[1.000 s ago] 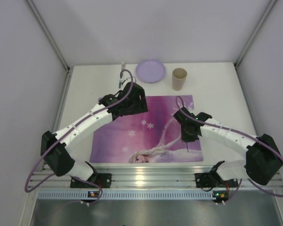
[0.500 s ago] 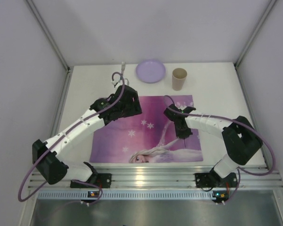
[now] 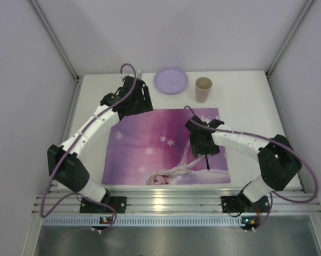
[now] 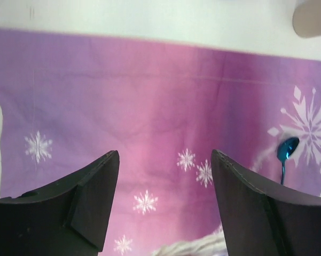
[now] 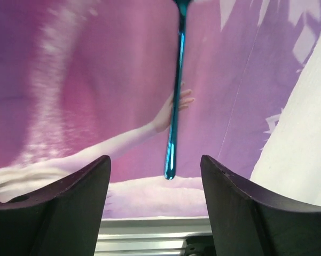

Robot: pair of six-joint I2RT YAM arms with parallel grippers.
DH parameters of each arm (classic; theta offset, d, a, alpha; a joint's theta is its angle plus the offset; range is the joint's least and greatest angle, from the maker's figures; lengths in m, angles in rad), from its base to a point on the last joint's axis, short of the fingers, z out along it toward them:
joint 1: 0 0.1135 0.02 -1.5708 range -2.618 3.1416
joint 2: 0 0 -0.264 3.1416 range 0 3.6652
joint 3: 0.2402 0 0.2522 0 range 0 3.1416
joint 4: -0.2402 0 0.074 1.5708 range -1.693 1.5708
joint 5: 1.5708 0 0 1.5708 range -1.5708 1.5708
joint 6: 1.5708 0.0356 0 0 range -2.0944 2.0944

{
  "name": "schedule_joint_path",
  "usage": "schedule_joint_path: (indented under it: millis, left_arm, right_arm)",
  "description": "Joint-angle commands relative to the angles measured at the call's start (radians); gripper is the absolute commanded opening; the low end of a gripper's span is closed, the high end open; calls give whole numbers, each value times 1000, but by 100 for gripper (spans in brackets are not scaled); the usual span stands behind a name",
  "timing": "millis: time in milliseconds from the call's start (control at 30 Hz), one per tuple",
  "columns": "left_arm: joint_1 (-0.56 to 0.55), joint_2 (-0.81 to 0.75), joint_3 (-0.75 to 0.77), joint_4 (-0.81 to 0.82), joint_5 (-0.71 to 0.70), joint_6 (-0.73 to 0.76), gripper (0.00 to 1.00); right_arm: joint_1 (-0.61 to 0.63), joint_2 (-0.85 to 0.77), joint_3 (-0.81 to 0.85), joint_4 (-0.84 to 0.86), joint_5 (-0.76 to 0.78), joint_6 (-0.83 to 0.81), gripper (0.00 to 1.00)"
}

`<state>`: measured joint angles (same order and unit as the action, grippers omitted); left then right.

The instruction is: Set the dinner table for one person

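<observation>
Spoon lies loose on placemat just beneath your right gripper, fingers wide; low pull-away could drag it askew. Left gripper also wide, empty.

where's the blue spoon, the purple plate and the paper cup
blue spoon (image 5: 174, 106), right wrist view, middle of its handle
purple plate (image 3: 171, 80), top external view, centre of its face
paper cup (image 3: 203, 96), top external view, its outer side wall
</observation>
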<state>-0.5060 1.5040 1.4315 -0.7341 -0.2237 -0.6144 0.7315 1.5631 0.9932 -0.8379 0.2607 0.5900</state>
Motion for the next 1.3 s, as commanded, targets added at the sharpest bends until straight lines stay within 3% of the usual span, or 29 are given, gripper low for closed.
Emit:
schedule_joint_path:
  millis: [0, 233, 500, 767, 867, 967, 1133, 1267]
  left_arm:
    - [43, 122, 130, 42, 23, 161, 75]
    - [156, 470, 456, 55, 9, 334, 73]
    - [288, 781, 696, 133, 118, 315, 74]
    - [317, 1024, 885, 289, 288, 259, 78]
    - [317, 1096, 948, 309, 287, 243, 78]
    - [319, 1147, 998, 282, 200, 239, 78]
    - [327, 1170, 1011, 257, 124, 229, 69]
    - [323, 1184, 1047, 190, 86, 257, 47]
  right_arm:
    - [17, -113, 125, -44, -24, -18, 69]
    - [16, -270, 252, -199, 8, -15, 74]
    - [17, -437, 168, -326, 6, 73, 77]
    - [14, -381, 150, -346, -12, 74, 78]
    - [13, -325, 156, -342, -34, 71, 78]
    - [13, -281, 177, -333, -41, 65, 78]
    - [11, -229, 219, -323, -41, 54, 78]
    - [6, -204, 234, -316, -41, 44, 78]
